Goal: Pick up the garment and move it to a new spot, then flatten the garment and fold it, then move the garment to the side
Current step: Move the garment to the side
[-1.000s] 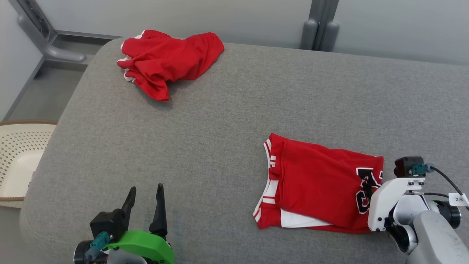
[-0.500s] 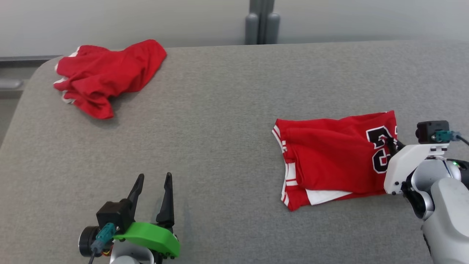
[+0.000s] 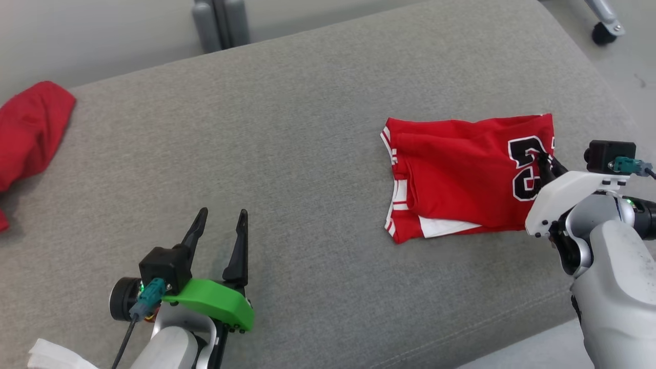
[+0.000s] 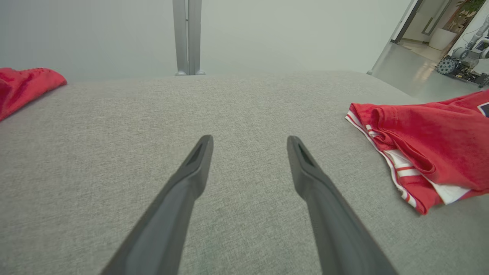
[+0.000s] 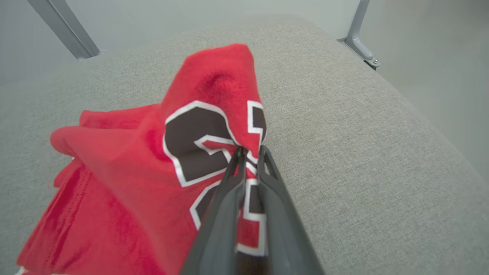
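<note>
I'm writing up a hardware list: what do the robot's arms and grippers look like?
The left gripper has two long, dark tapered fingers on a bright green bracket; the right gripper has the same on a white bracket. Each carries a black camera block with a teal connector and dark cable.

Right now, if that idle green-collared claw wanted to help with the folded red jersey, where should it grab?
Probably the striped edge of the folded jersey, approached from the robot's left, low along the cushion. That edge faces the open left gripper, its layers lie stacked there, and the right gripper is shut on the numbered end.
</note>
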Tool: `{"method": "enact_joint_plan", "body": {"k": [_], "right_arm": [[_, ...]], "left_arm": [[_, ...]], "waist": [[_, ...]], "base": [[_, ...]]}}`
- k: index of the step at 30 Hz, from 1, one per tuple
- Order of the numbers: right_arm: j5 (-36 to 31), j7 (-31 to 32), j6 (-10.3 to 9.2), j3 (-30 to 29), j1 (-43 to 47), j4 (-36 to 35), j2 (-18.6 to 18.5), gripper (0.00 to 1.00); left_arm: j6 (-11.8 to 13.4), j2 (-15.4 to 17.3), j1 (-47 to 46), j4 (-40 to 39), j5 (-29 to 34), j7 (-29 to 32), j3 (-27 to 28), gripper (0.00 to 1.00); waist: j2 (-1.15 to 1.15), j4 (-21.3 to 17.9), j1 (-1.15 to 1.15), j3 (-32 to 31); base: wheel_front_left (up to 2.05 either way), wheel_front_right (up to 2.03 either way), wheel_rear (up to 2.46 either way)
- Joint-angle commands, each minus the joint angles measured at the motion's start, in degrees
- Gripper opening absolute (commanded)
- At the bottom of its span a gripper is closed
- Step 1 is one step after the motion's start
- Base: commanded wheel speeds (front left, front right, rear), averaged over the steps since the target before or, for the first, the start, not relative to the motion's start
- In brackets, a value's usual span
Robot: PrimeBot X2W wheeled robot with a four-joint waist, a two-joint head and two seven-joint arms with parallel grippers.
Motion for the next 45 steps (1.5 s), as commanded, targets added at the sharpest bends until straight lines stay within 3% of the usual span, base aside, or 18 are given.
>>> {"method": "enact_joint_plan", "body": {"k": [1,7,13,26,27,28,31,36,45], "right_arm": [[-0.3,-0.8,-0.1,-0.1,-1.7,0.7,0.3,0.0],[-0.4,-3.1,-0.1,1.2,-6.5,3.9,-0.4,0.0],[-1.2,-4.8,-0.1,1.2,-13.7,7.7,-3.7,0.0],[-7.5,-6.7,-0.1,-6.3,-23.1,16.0,-18.0,0.0],[-8.1,-7.1,-0.1,-6.2,-23.4,16.5,-18.2,0.2],[-8.9,-8.2,-0.1,-7.0,-24.0,17.0,-18.8,1.0],[-12.2,-10.9,-0.1,-10.4,-25.2,18.9,-19.8,1.0],[-16.5,-14.3,-0.1,-13.9,-26.9,20.9,-17.2,1.0],[-17.7,-17.5,-0.11,-12.1,-28.7,22.2,-11.6,1.0]], "left_arm": [[-0.1,0.6,-1.2,-0.3,0.6,0.3,-0.1,1.0],[0.6,1.4,-1.9,-1.0,0.9,0.4,0.3,1.0],[1.5,2.7,-2.3,-2.9,1.1,0.8,1.3,1.0],[3.2,4.8,-2.6,-8.6,1.8,2.1,1.6,1.0],[3.2,4.9,-2.6,-8.9,1.9,2.2,1.6,1.0],[3.3,5.1,-2.6,-9.3,2.0,2.2,1.6,1.0],[3.5,5.2,-2.7,-9.7,2.0,2.2,1.6,1.0],[3.7,4.8,-2.9,-9.4,1.7,2.0,1.5,1.0],[3.0,4.3,-3.3,-7.6,0.6,0.7,1.8,1.0]], "waist": [[0.0,-4.3,0.0,3.8],[0.0,-1.3,0.0,5.2],[0.0,3.1,0.0,7.5],[0.0,11.0,0.0,13.5],[0.0,11.2,0.0,13.8],[0.0,11.4,0.0,14.2],[0.0,11.7,0.0,14.7],[0.0,11.7,0.0,14.1],[0.0,11.6,0.0,9.0]], "base": [[0.0,0.0,0.0],[0.0,0.0,0.0],[0.0,0.0,0.0],[0.0,0.0,0.0],[0.0,0.0,0.0],[0.0,0.0,0.0],[0.0,0.0,0.0],[0.0,0.0,0.0],[0.0,0.0,0.0]]}}
